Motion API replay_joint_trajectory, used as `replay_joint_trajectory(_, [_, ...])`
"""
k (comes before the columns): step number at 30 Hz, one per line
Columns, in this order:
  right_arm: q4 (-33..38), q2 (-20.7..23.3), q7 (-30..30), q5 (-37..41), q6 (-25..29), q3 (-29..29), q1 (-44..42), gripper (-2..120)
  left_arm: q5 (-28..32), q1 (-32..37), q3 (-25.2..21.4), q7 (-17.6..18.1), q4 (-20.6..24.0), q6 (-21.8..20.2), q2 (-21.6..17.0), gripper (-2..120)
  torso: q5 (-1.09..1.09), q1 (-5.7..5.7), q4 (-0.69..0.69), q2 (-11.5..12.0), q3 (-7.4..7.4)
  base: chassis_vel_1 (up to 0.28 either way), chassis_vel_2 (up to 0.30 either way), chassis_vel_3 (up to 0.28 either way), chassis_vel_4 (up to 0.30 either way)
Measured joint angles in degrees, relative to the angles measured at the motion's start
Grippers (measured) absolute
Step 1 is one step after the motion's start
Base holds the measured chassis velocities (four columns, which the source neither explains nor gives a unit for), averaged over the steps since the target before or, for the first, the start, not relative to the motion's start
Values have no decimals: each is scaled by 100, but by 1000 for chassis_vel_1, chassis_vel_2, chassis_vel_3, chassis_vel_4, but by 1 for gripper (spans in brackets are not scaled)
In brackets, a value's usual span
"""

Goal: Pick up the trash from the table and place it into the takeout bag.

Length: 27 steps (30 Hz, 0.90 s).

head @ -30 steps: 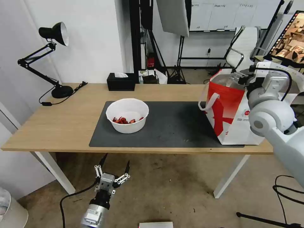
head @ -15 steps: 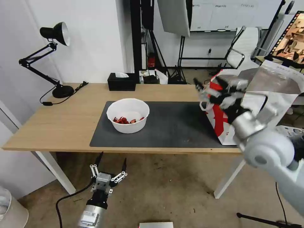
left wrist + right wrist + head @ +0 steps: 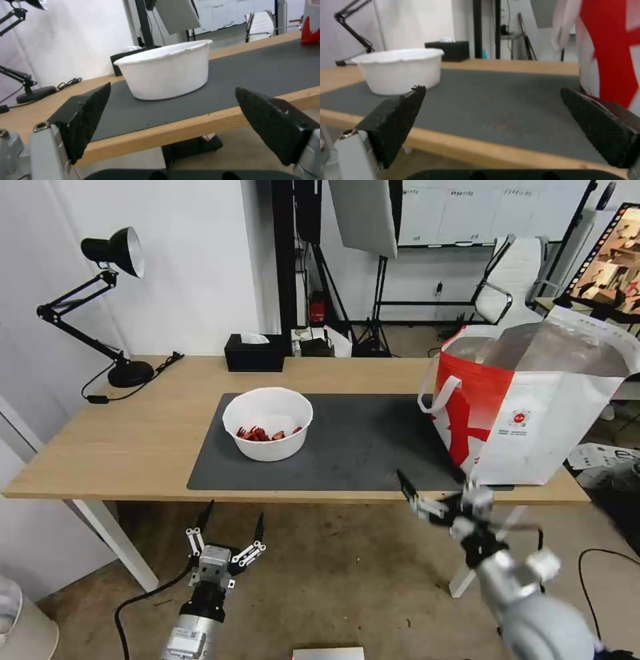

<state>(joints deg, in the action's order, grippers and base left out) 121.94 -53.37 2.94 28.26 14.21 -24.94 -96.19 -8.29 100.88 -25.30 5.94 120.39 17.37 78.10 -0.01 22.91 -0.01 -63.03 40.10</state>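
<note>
Bowl on mat, bag at table end; left gripper and right gripper below edge, spread wide, empty.

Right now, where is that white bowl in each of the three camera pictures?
Head view: white bowl on the dark mat, left of centre.
Left wrist view: bowl centred, beyond the open jaws.
Right wrist view: bowl left of centre.
Shared landmark: black tissue box behind the bowl.

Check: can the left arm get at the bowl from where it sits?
Probably yes. The left tool hangs open below the table edge, facing the bowl, with nothing between them; it would need to rise above the edge first.
</note>
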Motion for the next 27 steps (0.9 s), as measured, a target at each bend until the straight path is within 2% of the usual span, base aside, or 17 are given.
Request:
replay_joint_trajectory(9, [-135, -345, 292, -424, -60, 96, -214, 100, 83, -41, -43, 1, 8, -13, -81, 100, 0, 0, 1, 0, 0, 0, 0, 0, 0])
replay_joint_trajectory(27, [-80, -419, 607, -876, -324, 209, -245, 100, 88, -44, -25, -5, 13, -39, -54, 100, 1, 1, 1, 0, 1, 0, 0, 0, 0])
